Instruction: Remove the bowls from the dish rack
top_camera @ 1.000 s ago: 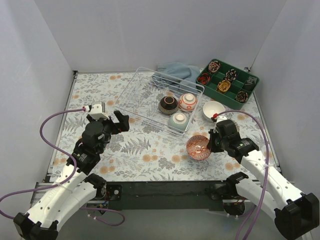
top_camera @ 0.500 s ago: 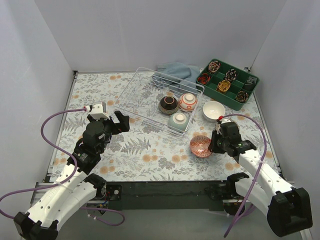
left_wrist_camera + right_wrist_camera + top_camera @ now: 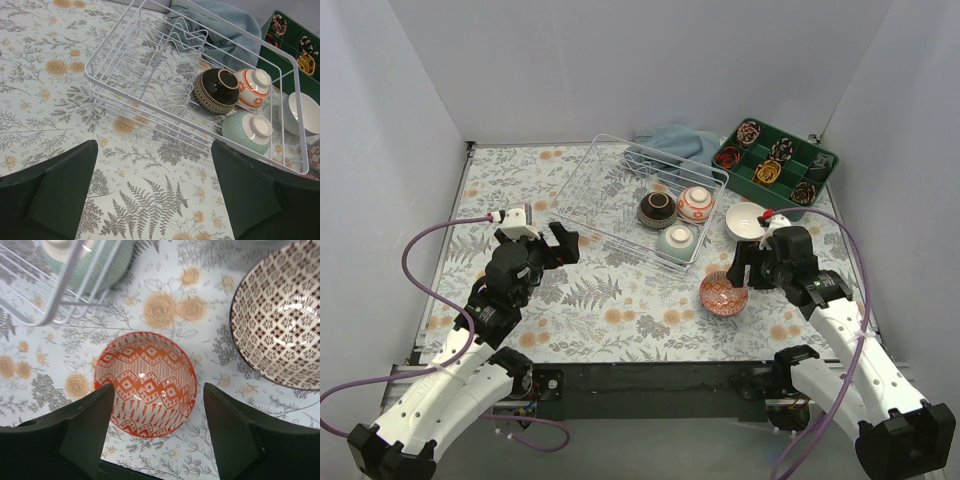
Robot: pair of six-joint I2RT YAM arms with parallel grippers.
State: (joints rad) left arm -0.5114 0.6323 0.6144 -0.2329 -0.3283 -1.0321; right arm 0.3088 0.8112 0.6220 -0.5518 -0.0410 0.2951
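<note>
The right gripper (image 3: pixel 157 410) hangs with its jaws spread wide and holding nothing. Directly beneath the gap between them sits the red patterned bowl (image 3: pixel 145 382), upright on the flowered tablecloth (image 3: pixel 165 305), apart from both fingers. Outside the right-hand finger lies a brown patterned bowl (image 3: pixel 280 325), and a white bowl (image 3: pixel 747 220) rests on the cloth just past the gripper. That makes three bowls unloaded. The left gripper (image 3: pixel 154 170) is also wide open and empty, and the dish rack (image 3: pixel 150 80) stands ahead of its jaws, well clear of the fingertips. In the rack's far corner, ahead and to the right of those jaws, lie a dark bowl (image 3: pixel 216 91), a red-and-white bowl (image 3: pixel 252 87) and a green bowl (image 3: pixel 247 131), all turned upside down. By my judgement the job is about half done, with those three yet to lift out.
</note>
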